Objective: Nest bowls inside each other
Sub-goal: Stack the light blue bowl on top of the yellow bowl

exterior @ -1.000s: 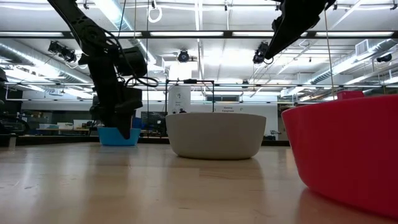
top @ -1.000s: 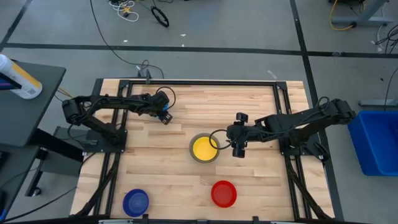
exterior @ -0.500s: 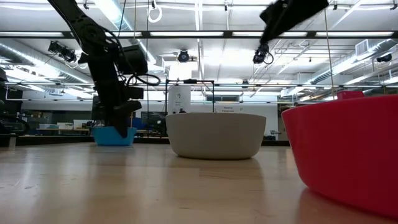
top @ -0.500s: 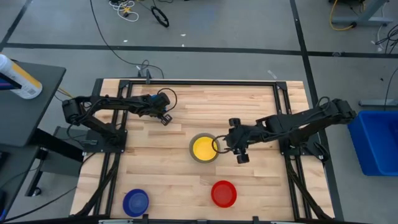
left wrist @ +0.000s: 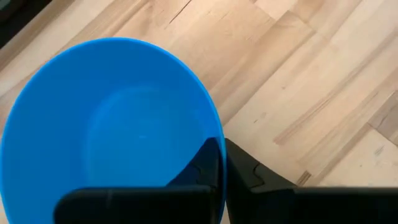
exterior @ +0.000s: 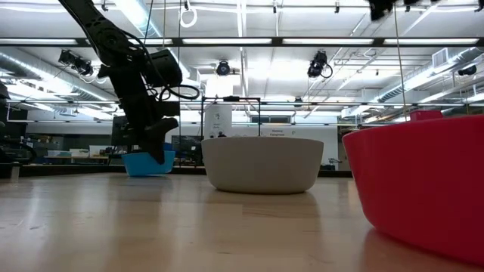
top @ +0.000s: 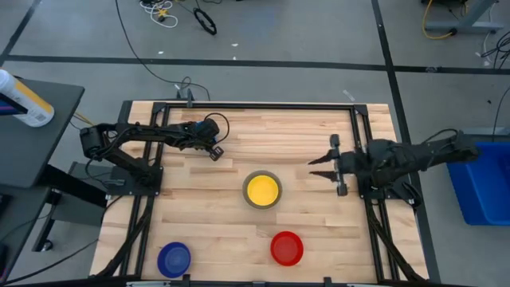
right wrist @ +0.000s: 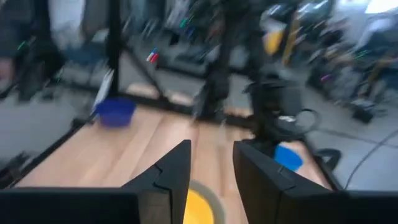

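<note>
The light blue bowl point(left wrist: 112, 124) sits at the table's far left point(exterior: 148, 161), with my left gripper point(left wrist: 222, 163) shut on its rim. At the table's middle the yellow bowl point(top: 262, 190) lies nested in the grey bowl point(exterior: 262, 164). The red bowl point(top: 287, 248) and the dark blue bowl point(top: 174, 257) stand alone near the front edge. My right gripper point(top: 317, 166) hovers open and level to the right of the yellow bowl, touching nothing. My left gripper pinches the light blue bowl's rim point(left wrist: 214, 134), one finger inside the bowl and one finger point(left wrist: 249, 174) outside its wall. The fingers come slanting down from above. Whether the bowl's base point(exterior: 149, 173) still touches the table I cannot tell.
Bare wood lies between the grey bowl and the light blue bowl, and between the middle and the front bowls. Black frame rails point(top: 239, 104) run along the table's far and side edges.
My right gripper has drawn away from the yellow bowl toward the table's right edge and tipped up to level. My left gripper has stayed at the light blue bowl, which has shifted a little toward the grey bowl.
</note>
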You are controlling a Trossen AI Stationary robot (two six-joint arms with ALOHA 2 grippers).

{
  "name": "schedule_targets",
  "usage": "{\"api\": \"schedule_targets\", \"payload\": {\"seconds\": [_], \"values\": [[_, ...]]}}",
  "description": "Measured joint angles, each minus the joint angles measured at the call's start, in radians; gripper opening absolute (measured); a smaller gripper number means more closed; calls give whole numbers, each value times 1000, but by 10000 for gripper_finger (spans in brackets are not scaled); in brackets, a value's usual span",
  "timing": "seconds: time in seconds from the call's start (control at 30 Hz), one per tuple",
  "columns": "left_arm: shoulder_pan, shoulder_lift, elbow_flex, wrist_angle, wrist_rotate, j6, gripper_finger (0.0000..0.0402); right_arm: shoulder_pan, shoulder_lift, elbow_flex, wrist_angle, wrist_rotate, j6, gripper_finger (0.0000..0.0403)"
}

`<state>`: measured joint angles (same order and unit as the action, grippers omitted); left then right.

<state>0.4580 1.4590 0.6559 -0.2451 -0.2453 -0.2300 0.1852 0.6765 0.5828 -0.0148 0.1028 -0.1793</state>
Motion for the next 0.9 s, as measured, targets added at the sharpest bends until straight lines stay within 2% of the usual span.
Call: {"api": "schedule_targets", "payload": {"seconds": [0.17,0.27,0.37,0.57,0.63,0.8,0.9], "values": [[0,0,0,0,1,0,6,-22,-164,-338,340,86,17,124],[0,0,0,0,3,0,6,-34,-209,-478,488,123,17,123],[0,0,0,6,12,7,6,-41,-238,-571,554,135,37,122],[0,0,0,21,13,18,6,-43,-249,-569,463,218,53,122],[0,0,0,30,15,18,6,-43,-249,-569,413,297,-8,123],[0,1,0,34,16,28,6,-43,-245,-570,276,536,162,123],[-16,1,0,39,-14,33,6,-43,-245,-570,236,593,181,125]]}}
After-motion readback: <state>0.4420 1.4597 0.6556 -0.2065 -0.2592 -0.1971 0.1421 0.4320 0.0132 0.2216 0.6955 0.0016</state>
